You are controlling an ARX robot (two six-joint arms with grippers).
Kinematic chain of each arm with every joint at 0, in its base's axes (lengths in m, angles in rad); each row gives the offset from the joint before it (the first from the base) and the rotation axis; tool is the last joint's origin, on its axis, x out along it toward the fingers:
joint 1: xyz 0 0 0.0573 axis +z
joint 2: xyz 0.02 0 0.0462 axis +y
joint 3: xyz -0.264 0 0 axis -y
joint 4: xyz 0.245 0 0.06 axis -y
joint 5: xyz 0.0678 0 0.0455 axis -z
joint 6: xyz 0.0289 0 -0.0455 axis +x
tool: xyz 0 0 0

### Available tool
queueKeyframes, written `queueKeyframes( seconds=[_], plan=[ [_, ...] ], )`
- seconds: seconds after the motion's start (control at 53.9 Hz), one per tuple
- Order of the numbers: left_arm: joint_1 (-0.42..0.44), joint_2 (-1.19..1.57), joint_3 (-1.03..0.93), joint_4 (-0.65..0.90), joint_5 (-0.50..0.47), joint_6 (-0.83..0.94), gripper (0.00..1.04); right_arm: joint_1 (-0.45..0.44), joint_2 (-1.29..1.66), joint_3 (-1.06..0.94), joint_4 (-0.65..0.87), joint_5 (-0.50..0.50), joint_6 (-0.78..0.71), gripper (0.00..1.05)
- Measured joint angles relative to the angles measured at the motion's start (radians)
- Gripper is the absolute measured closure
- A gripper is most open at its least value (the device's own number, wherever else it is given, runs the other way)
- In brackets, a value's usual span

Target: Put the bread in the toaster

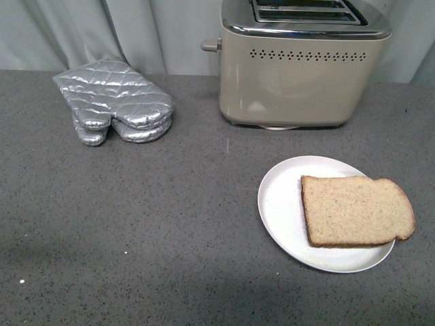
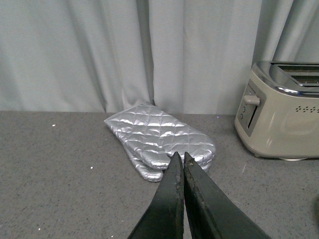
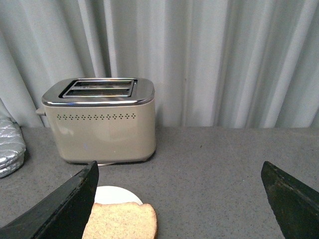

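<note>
The bread (image 1: 356, 211), a light-brown slice with a darker crust, lies flat on a white plate (image 1: 282, 204) at the front right; its rounded top hangs over the plate's right rim. The beige toaster (image 1: 304, 64) with its chrome top stands behind the plate, both slots empty, its lever knob on the left side. Neither arm shows in the front view. My right gripper (image 3: 179, 169) is open, above and short of the bread (image 3: 121, 220), with the toaster (image 3: 99, 119) beyond. My left gripper (image 2: 183, 157) is shut on nothing and points at the mitts.
Silver quilted oven mitts (image 1: 114, 102) lie stacked at the back left of the grey countertop (image 1: 149, 231). A pale curtain (image 1: 163, 34) hangs close behind the toaster and the mitts.
</note>
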Motion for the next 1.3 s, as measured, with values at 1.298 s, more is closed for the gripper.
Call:
queueKeyframes(
  seconds=[1.298],
  plan=[
    [0.168, -0.746, -0.031, -0.676, 0.167, 0.003, 1.01, 0.000, 0.000, 0.000, 0.000, 0.000, 0.000, 0.10]
  ],
)
